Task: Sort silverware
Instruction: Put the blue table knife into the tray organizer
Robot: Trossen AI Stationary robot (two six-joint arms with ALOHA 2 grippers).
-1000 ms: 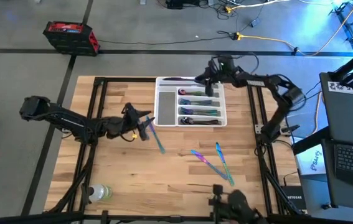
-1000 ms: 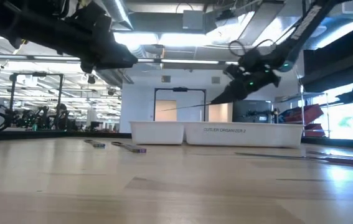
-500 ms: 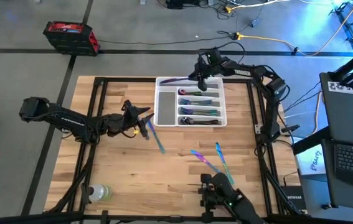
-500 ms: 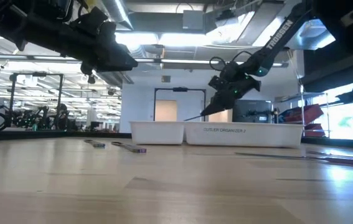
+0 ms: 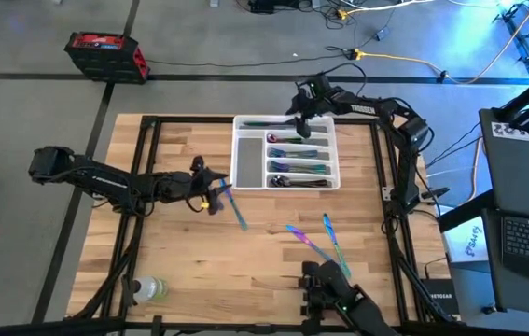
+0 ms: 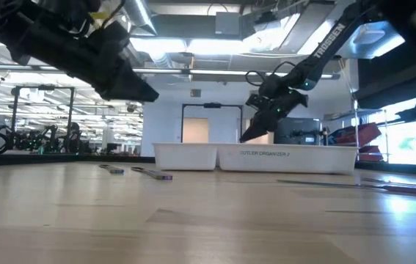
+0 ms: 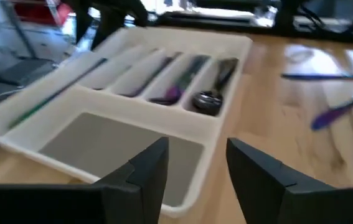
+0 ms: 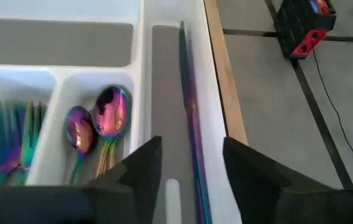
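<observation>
Right hand [image 5: 299,116], fingers parted and empty, hovers over the far long compartment of the white tray [image 5: 240,154], where a knife [image 8: 190,118] lies free along the slot beside the spoons [image 8: 101,124] and forks [image 8: 15,140]. Left hand [image 5: 210,187], open and empty, hangs over the desk [image 5: 180,252] beside the tray's near end. The nearest loose piece [image 5: 234,209] lies just beside it, long axis running diagonally away from the tray; another lies partly hidden under the hand, and the other two lie farther toward the right arm's side.
</observation>
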